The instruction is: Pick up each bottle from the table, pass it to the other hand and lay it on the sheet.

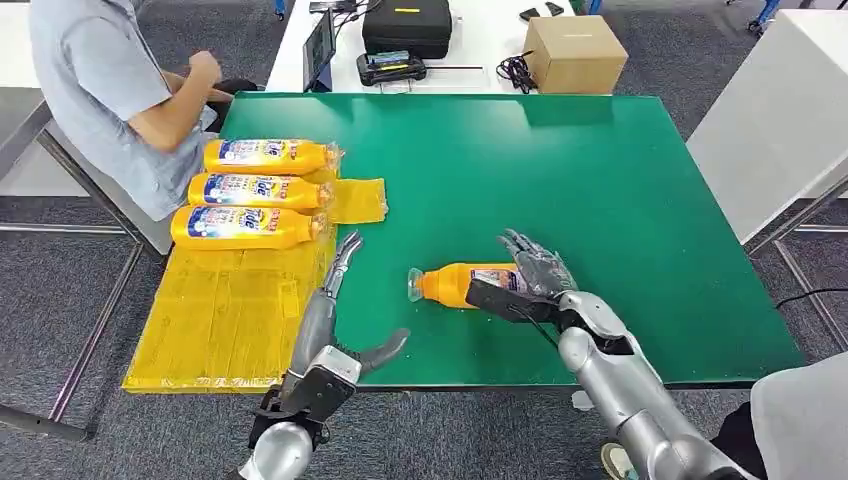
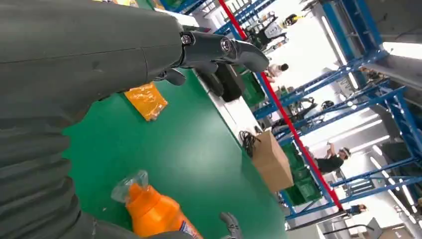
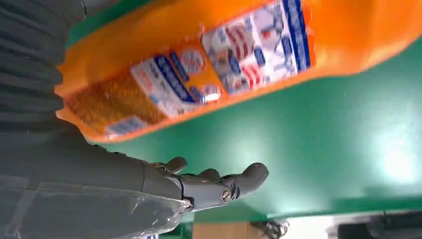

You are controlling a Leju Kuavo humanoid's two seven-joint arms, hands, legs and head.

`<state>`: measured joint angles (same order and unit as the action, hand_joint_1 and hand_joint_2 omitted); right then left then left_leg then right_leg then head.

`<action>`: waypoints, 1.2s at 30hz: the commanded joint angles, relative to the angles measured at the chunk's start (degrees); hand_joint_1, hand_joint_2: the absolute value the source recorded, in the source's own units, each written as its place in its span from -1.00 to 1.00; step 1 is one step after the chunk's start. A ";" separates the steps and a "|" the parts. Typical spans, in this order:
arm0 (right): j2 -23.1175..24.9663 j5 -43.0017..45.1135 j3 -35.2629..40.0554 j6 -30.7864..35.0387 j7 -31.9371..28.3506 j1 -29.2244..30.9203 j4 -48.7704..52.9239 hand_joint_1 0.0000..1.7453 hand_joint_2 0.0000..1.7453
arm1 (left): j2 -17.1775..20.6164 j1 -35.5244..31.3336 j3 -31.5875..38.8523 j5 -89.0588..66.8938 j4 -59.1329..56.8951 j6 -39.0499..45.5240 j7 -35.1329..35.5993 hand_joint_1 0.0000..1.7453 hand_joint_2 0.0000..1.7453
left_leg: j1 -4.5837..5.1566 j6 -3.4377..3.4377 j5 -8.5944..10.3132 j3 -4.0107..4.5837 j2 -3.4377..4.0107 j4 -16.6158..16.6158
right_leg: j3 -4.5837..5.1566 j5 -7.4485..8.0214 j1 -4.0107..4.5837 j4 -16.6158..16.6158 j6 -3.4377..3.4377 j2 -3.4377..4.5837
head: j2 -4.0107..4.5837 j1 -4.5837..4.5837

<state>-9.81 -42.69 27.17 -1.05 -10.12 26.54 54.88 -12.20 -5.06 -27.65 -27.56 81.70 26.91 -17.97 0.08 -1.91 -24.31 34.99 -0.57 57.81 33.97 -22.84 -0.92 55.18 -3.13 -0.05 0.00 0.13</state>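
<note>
Head view: I see the green desk (image 1: 600, 180) with a yellow sheet (image 1: 225, 310) along its left edge. Three orange bottles (image 1: 250, 190) lie side by side on the sheet's far end. A fourth bottle (image 1: 455, 283) lies on its side on the bare green surface, near the front edge, its clear cap toward the sheet. My right hand (image 1: 530, 275) sits at the bottle's base end, thumb on the near side, fingers spread above it; I cannot tell from here whether the fingers touch it. My left hand (image 1: 335, 300) hovers at the sheet's right edge, fingers extended forward, thumb splayed out, holding nothing. A person in a grey shirt (image 1: 100, 90) sits at the desk's far left corner. A cardboard box (image 1: 575, 52) and a black case (image 1: 407, 25) stand on the white table beyond.

Left wrist view: the left hand (image 2: 214, 50) is spread, empty. This view shows the bottle's (image 2: 154, 211) capped neck, and a crumpled corner of the sheet (image 2: 147, 99).

Right wrist view: the bottle's (image 3: 239, 64) label side lies close up on the green. The right hand's fingers (image 3: 224, 184) extend apart from it, with green surface showing between.
</note>
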 commanded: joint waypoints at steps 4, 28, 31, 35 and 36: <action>-1.98 2.64 4.95 -2.58 1.10 3.17 -5.34 -1.00 1.00 | 2.42 -2.19 -3.19 1.41 -3.41 -2.01 1.14 -1.00 1.00 | -0.01 0.08 -0.06 -0.22 0.05 -0.04 | -0.19 -0.06 0.02 -0.02 0.11 0.01 | 0.00 -0.02; -5.67 4.21 8.65 -13.62 -1.62 10.28 -19.98 1.00 1.00 | 2.26 -6.02 -4.37 5.60 -9.25 -2.77 -1.46 -1.00 1.00 | 0.00 0.10 -0.05 -0.37 -0.04 -0.05 | -0.36 -0.08 0.02 -0.06 0.13 -0.10 | 0.00 -0.02; -5.24 6.50 8.41 -12.94 -3.52 10.76 -21.52 1.00 1.00 | 2.22 -6.61 -4.94 5.99 -9.96 -2.09 -2.40 -1.00 1.00 | -0.02 0.10 -0.05 -0.38 -0.03 -0.05 | -0.38 -0.07 0.03 -0.07 0.13 -0.09 | 0.00 -0.02; -4.14 8.56 7.58 -11.10 -4.52 10.61 -22.31 1.00 1.00 | 2.40 -6.56 -5.15 6.26 -9.72 -1.75 -2.55 -1.00 1.00 | -0.01 0.13 -0.10 -0.51 0.02 -0.04 | -0.49 -0.11 0.03 -0.04 0.16 -0.04 | 0.00 0.00; -3.84 8.86 7.65 -10.22 -4.78 10.50 -22.25 1.00 1.00 | 2.52 -6.39 -5.22 6.31 -9.42 -1.68 -2.57 -1.00 1.00 | -0.01 0.10 -0.05 -0.42 0.04 -0.06 | -0.39 -0.05 0.02 -0.08 0.11 -0.01 | 0.00 0.00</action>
<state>-15.47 -36.61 33.16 -13.84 -13.09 35.57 40.21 -11.37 -8.63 -30.69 -22.01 76.85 24.59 -20.13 0.10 -1.92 -24.31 34.82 -0.53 57.83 33.84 -22.83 -0.94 55.17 -3.14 -0.03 0.00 0.13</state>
